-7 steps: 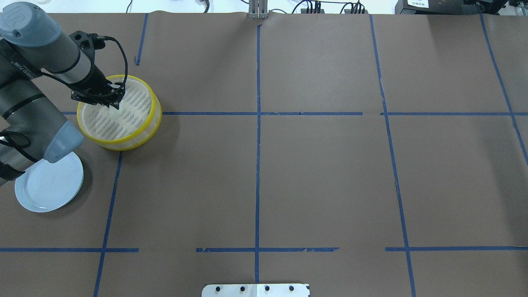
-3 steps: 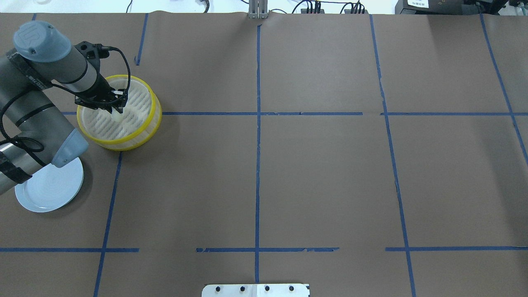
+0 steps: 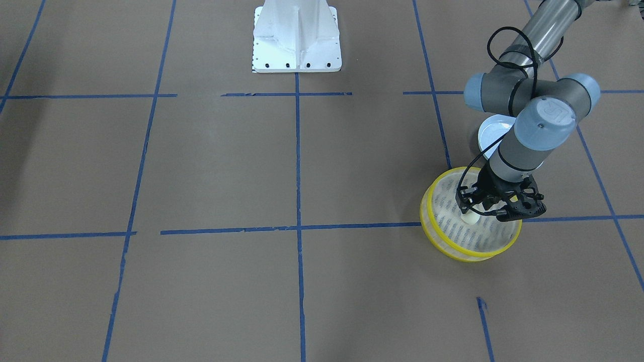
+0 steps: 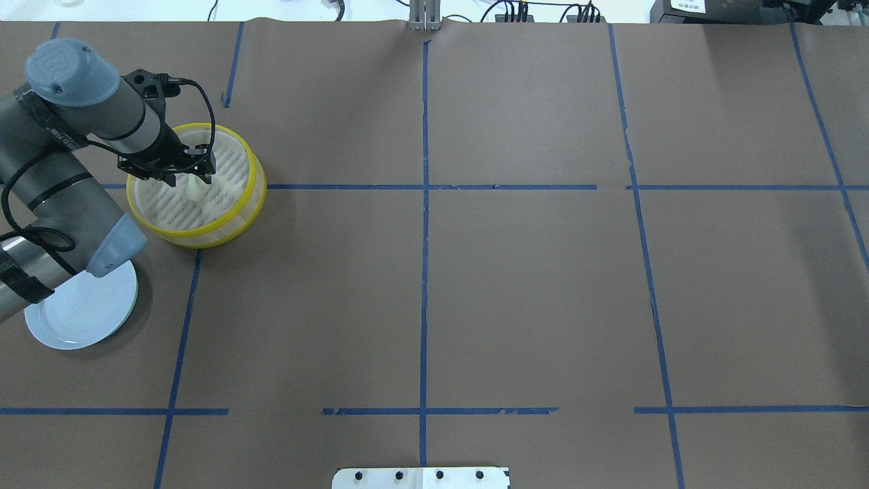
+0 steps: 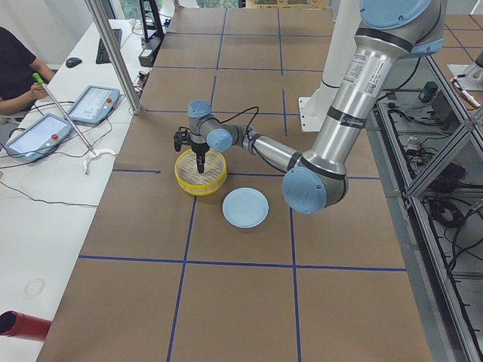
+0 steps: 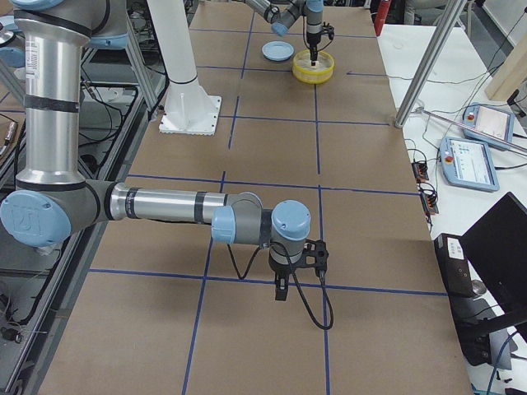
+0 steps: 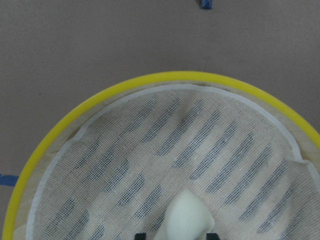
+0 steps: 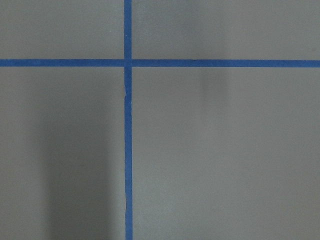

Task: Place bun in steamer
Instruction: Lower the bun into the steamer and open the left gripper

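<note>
Front view: left gripper hangs over the steamer, fingers pointing down into it. The bun is on the slotted floor near the basket's centre, right at the fingertips, at about 7 o'clock of the gripper body. Pale blue plate is at 1 o'clock of the steamer, partly behind the arm.

Overhead: bun is inside the yellow rim, about centre, just on the 6 o'clock side of the left gripper. Finger linkage looks splayed. Plate is at 7 o'clock of the steamer, apart from it.

Left side view: gripper is down in the steamer; the bun is too small to make out.

Right side view: right gripper is well apart from everything, high over bare brown paper. Can't tell how its jaws stand.

Left wrist: bun is at 6 o'clock of the frame, resting on the mesh between both dark fingertips. A sliver of gap shows on that side, so the jaws read as released, straddling the bun.

Right wrist: only blue tape crossing on paper.
</note>
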